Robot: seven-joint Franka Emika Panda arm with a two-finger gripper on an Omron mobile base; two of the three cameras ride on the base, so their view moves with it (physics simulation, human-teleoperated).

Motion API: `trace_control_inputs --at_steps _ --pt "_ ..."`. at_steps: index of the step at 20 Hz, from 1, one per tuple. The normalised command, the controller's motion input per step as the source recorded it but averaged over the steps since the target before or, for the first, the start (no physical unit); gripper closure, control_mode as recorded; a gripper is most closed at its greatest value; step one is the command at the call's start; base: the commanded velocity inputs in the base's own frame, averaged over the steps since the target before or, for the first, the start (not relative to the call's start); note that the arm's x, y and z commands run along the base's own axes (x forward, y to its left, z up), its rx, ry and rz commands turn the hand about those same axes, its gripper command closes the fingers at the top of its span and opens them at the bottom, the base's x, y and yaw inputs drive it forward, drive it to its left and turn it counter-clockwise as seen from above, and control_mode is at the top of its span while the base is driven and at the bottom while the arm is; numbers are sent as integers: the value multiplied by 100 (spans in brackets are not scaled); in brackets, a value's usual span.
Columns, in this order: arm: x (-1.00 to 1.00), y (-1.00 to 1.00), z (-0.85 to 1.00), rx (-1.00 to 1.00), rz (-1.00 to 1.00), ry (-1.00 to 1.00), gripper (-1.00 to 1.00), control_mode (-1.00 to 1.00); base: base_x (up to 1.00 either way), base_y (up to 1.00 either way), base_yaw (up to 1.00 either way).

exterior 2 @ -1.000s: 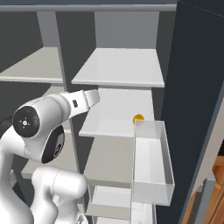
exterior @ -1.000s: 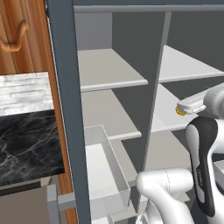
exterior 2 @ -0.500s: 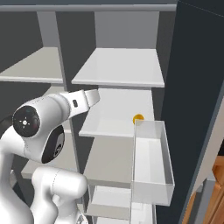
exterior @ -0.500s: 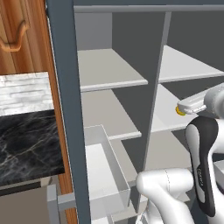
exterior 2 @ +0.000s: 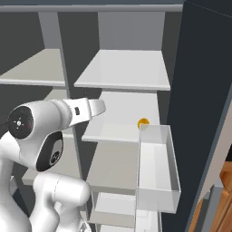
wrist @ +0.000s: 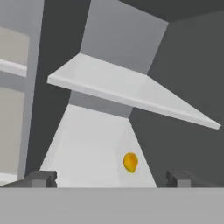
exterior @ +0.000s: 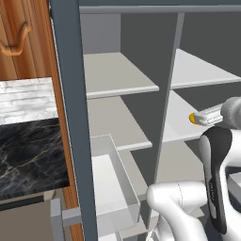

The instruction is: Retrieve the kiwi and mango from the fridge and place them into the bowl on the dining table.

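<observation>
Reaching into the fridge (exterior 2: pixel 199 90), I hold my pincer (wrist: pixel 109 177) spread wide and empty, its two dark tips standing well apart at the bottom of the hand view, with nothing between them. Just ahead, between the tips and a little toward the right one, the mango (wrist: pixel 130 162) lies on the pale middle shelf (wrist: pixel 87 148), near that shelf's right-hand edge by the dark inner wall. I am near it but not touching it.

From the right base view the same mango (exterior 2: pixel 143 123) sits at the front right corner of that shelf, just behind the rim of the white door bin (exterior 2: pixel 156 172). From the left base view I catch it as a small orange spot (exterior: pixel 192 117) beside my forearm.

By my reckoning the task is barely started: the fridge stands open, but neither fruit has been lifted. The kiwi is not somewhere I can pick out on these shelves. A slab of black marble tabletop (exterior: pixel 28 155) shows left of the fridge, with no bowl on the part I can see. What is left, as I judge it: close on the mango, carry it out, find the kiwi, and drop both into the bowl.
</observation>
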Motion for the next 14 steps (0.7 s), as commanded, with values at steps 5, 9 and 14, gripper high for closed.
trace_control_inputs --at_steps 5,9,14 --pt "-42 -19 -29 2 -10 13 -100 -100 0 0 0" --pt "-11 -3 -38 8 -4 7 -100 -100 0 0 0" --pt "0 -2 -38 15 -1 8 -100 -100 0 0 0"
